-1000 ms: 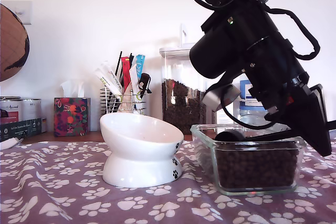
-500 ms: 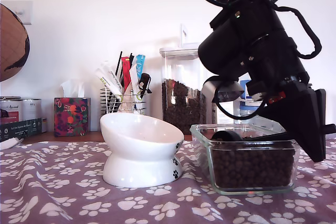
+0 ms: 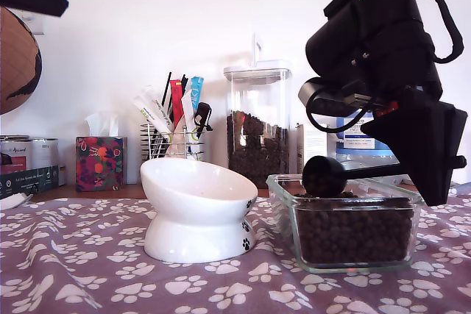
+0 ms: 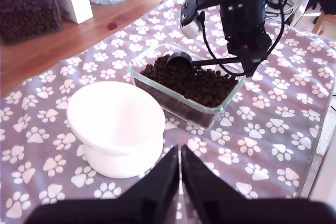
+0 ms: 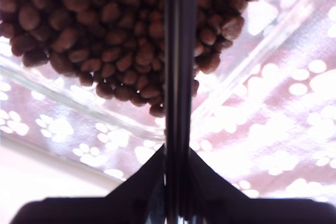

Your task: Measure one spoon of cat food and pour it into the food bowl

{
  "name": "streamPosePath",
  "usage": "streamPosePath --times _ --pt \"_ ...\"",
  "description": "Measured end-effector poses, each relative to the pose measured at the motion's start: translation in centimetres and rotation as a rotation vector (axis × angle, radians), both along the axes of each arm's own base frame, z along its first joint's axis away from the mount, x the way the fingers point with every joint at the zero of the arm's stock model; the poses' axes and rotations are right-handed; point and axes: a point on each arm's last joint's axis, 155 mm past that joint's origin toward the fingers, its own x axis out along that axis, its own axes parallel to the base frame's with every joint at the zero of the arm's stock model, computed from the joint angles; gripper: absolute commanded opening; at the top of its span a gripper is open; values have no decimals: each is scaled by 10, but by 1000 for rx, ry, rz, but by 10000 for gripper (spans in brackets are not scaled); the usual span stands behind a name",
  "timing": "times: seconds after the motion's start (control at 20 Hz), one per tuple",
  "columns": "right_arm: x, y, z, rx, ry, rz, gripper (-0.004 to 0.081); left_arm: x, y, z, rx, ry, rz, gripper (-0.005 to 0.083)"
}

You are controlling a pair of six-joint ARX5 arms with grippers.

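Food bowl (image 3: 197, 211): glossy white ceramic, smooth.
Dish (image 3: 352, 229): clear glass, shiny.
Spoon (image 3: 327, 176): black plastic, matt.
Cat food (image 4: 195, 84): dull brown pellets.
Tablecloth (image 3: 88, 270): soft purple cloth, white paw prints.
Table (image 4: 58, 43): bare brown wood.

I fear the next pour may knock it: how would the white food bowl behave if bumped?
The food bowl looks glossy ceramic, so probably heavy, stiff and breakable. Its wide pedestal base suggests it would slide on the cloth rather than tip. The slanted rim faces the glass dish, so a low spoon might clip it.
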Motion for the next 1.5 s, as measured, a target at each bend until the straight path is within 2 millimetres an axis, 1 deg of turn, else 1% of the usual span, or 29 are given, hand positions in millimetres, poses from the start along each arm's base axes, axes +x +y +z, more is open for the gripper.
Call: streamPosePath --times 0.2,0.3,0.5,0.75,0.9,1.05,1.3,1.5 --pt "-4 12 3 120 58 -96 -13 -1 1 -2 6 8 1 -22" --pt "-5 20 7 194 95 -165 -13 -2 2 -7 18 25 1 -22" --pt "0 35 20 375 161 -297 -13 -6 4 -15 40 55 1 -22" --pt "8 52 41 568 222 -409 -13 -9 6 -21 58 79 1 -22" --pt "8 56 44 592 230 -414 -13 -9 7 -23 62 84 0 -22" --pt "3 63 43 590 235 -387 -13 -9 7 -23 62 84 1 -22" --pt "-14 94 42 576 246 -308 -13 -9 7 -23 62 85 1 -22" --pt "-13 114 39 575 224 -312 -13 -9 7 -23 62 85 1 -22"
